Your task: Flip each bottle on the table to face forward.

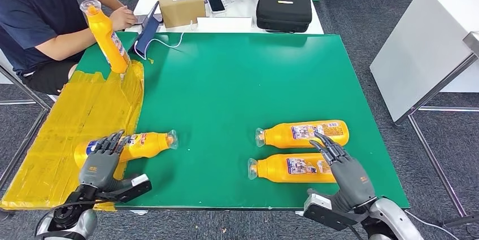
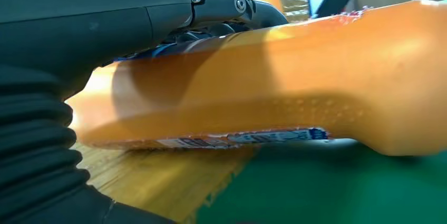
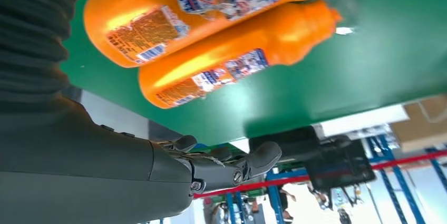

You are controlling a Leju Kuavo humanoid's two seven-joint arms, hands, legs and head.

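Observation:
Three orange bottles lie on the green table (image 1: 226, 93). The left bottle (image 1: 144, 144) lies with its cap pointing right, its base on the yellow tape. My left hand (image 1: 101, 158) is laid over that base, fingers open over the top of the left bottle (image 2: 274, 76), which sits close against the palm. On the right, the far bottle (image 1: 302, 132) and the near bottle (image 1: 288, 168) lie side by side, caps to the left and labels up. My right hand (image 1: 344, 169) hovers over the near bottle's base with its fingers (image 3: 253, 161) spread, clear of both bottles (image 3: 211, 71).
In front of a seated person at the far left, a fourth orange bottle (image 1: 107, 36) stands upright on the table corner. Yellow tape (image 1: 68, 138) covers the table's left strip. A cardboard box (image 1: 179, 0) and a black case (image 1: 283, 9) sit on the white table behind.

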